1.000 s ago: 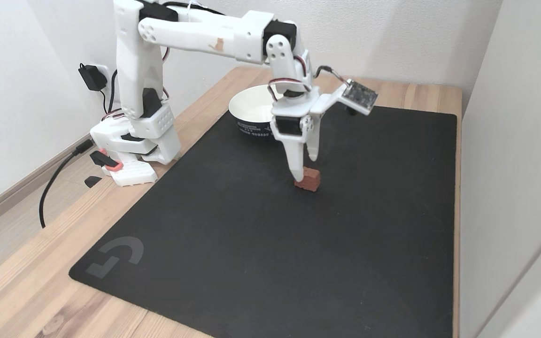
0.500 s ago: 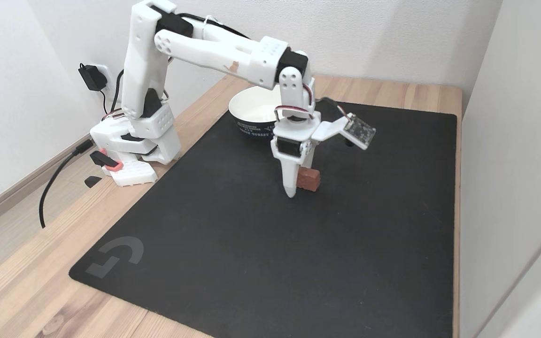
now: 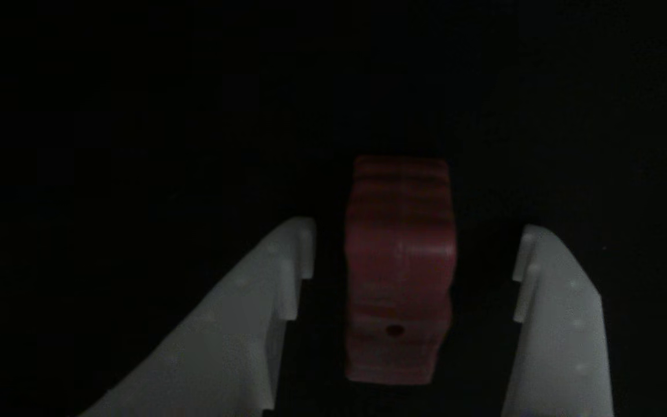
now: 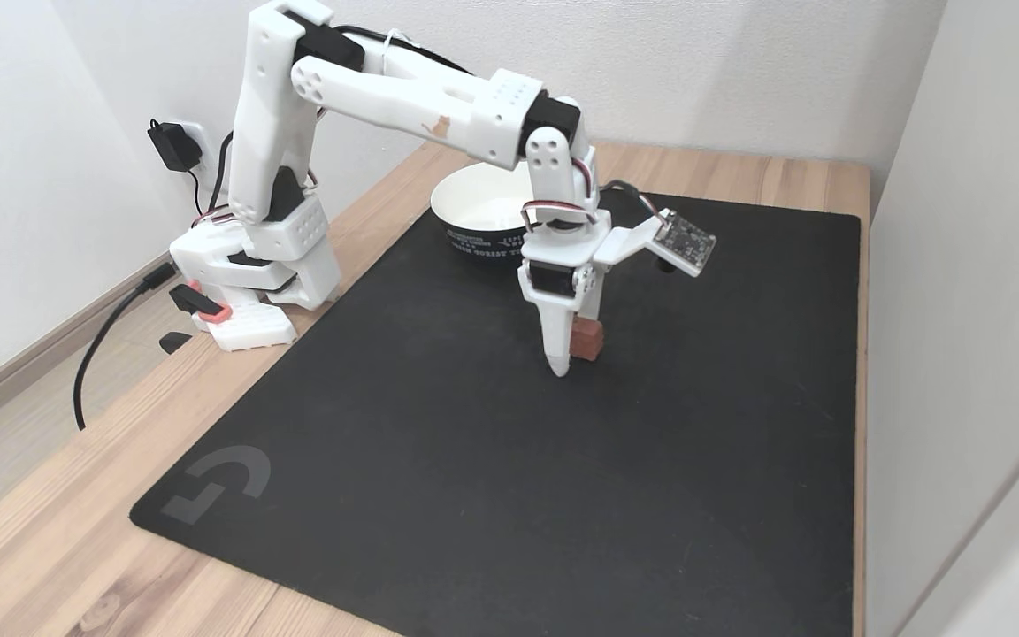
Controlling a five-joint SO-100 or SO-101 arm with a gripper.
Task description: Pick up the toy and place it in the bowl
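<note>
The toy (image 3: 398, 266) is a small dull-red ridged block with a tiny hole in its near face, lying on the black mat (image 4: 474, 460). My gripper (image 3: 416, 234) is open, with one white finger on each side of the toy and a dark gap showing at both sides. In the fixed view the gripper (image 4: 576, 349) reaches straight down to the mat. Its front finger partly covers the toy (image 4: 590, 341). The bowl (image 4: 444, 200), white inside with a dark outer wall, stands behind and to the left of the gripper at the mat's far edge.
The arm's base (image 4: 249, 292) is at the left edge of the wooden table (image 4: 49, 540), with a black cable (image 4: 98, 341) trailing off. A wall panel (image 4: 969, 310) borders the table's right side. A small circuit board (image 4: 685, 241) sticks out from the wrist.
The gripper came down from above the toy to the mat and shifted slightly right, so its fingers now straddle the toy. The toy has not moved.
</note>
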